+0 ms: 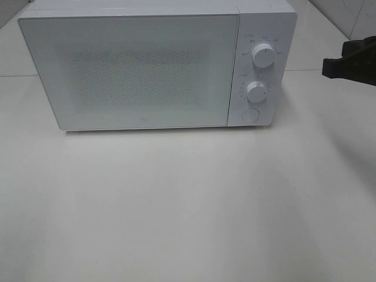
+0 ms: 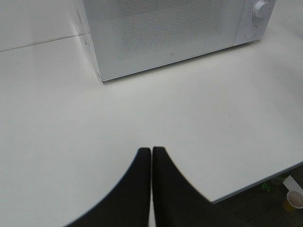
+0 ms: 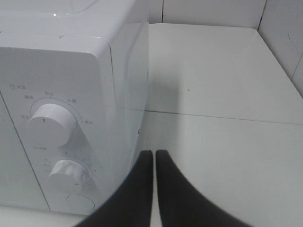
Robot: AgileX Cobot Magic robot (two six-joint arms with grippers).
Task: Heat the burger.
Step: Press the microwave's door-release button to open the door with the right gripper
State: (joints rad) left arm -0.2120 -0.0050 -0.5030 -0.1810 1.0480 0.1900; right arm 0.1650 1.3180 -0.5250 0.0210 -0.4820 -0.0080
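Observation:
The burger is out of view. A white microwave (image 1: 147, 70) stands at the back of the white table with its door closed; the mesh window shows nothing inside. Its panel carries an upper knob (image 1: 263, 56), a lower knob (image 1: 257, 91) and a round button (image 1: 251, 115). My right gripper (image 1: 326, 67) hovers just right of the microwave at knob height. In the right wrist view it (image 3: 154, 152) is shut on nothing, close to the panel's corner and the two knobs (image 3: 51, 124). My left gripper (image 2: 151, 149) is shut and empty, over bare table in front of the microwave (image 2: 165, 33).
The white table (image 1: 188, 205) stretches in front of the microwave. In the left wrist view the table's edge (image 2: 255, 182) runs near the gripper, with a paper cup (image 2: 293, 200) on the floor below. A tiled wall (image 3: 213, 12) stands behind the table.

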